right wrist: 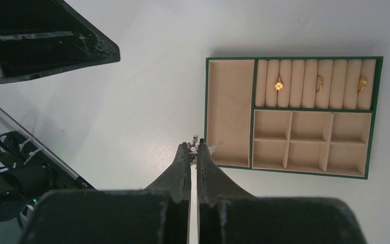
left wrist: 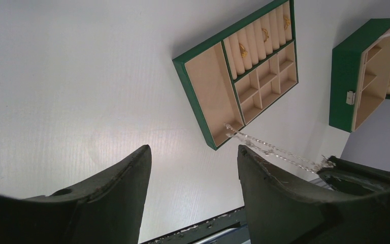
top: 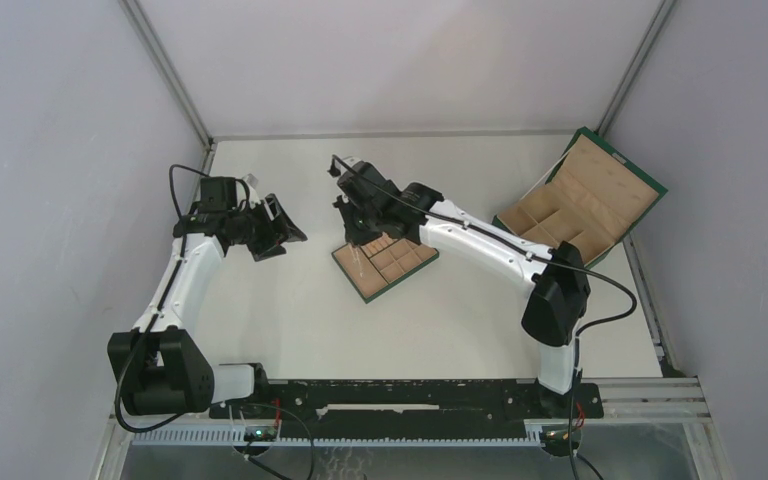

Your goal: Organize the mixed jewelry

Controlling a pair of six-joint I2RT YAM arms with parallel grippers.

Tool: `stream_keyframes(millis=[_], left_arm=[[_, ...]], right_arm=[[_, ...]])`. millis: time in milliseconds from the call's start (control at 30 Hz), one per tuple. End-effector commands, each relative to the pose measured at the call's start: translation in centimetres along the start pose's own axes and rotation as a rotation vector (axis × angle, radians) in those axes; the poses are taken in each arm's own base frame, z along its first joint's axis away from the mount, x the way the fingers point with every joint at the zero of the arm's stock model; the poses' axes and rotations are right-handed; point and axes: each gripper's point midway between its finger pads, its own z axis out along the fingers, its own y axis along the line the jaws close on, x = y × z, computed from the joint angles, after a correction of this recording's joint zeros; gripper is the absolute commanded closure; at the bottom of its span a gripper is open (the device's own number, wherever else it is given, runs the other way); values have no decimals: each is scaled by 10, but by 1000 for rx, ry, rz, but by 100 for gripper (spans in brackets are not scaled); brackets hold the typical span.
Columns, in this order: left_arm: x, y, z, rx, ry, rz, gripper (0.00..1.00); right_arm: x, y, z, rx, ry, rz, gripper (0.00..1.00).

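Jewelry sorting nears its finish: the right tool, pressed together on a silvery chain, hangs above the white table; the chain's fine, sparkling links trail down to one end of the long compartment in the green-edged tray; three thin gold rings already sit tucked between its padded tan rolls; the square cells stand bare; the left tool, spread and holding nothing, hovers left of the tray; a tan-lined green box lies open far right; seemingly only the chain remains to be laid down.
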Motion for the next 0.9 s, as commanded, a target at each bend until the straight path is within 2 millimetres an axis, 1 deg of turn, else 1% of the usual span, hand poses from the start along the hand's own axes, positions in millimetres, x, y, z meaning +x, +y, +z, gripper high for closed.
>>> stream_keyframes(millis=[0,300,400,500,567,667,867], left_arm=[[-4,-3,-6,23,-34,1,32],[-3,-6,-4,44,-34,-2,32],[-3,-6,-4,43,-32,-2,32],[-3,-7,-4,46,-31,-1,32],[-3,-7,-5,47,-32,0,32],[-2,-7,-6,46,-32,1,32],[-2,-6,-4,46,-22,-3,32]], right_arm=[[11,-1,18,14,14,-18,100],[44,-16,48,55,99,-21,100],[49,-20,57,72,111,-22,100],[49,-27,68,68,121,7,100],[49,-29,71,64,125,24,100],[43,-33,68,75,107,35,100],[17,-30,41,64,1,41,100]])
